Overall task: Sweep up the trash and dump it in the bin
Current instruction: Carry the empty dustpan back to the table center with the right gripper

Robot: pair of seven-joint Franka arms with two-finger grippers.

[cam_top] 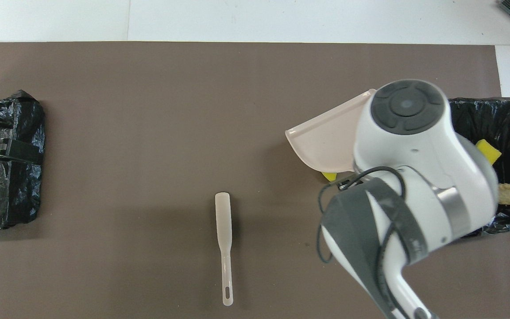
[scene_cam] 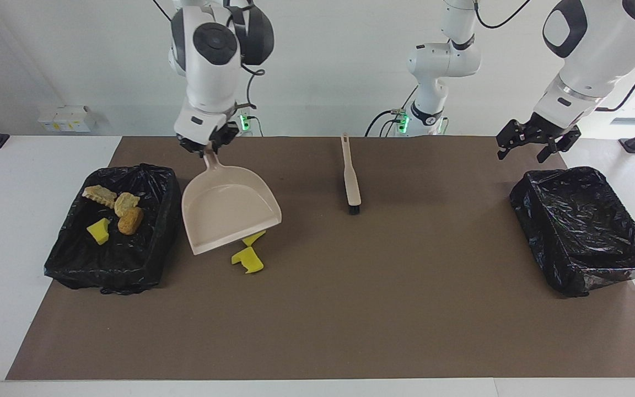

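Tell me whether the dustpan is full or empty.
Empty: the dustpan held by the right hand shows a bare tray; two yellow pieces lie on the mat at its lip.

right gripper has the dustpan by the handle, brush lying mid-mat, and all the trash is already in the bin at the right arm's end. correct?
Not quite. The facing view shows yellow pieces on the mat by the dustpan lip, not in the bin. The rest holds: the right gripper grips the dustpan handle and the brush lies mid-mat.
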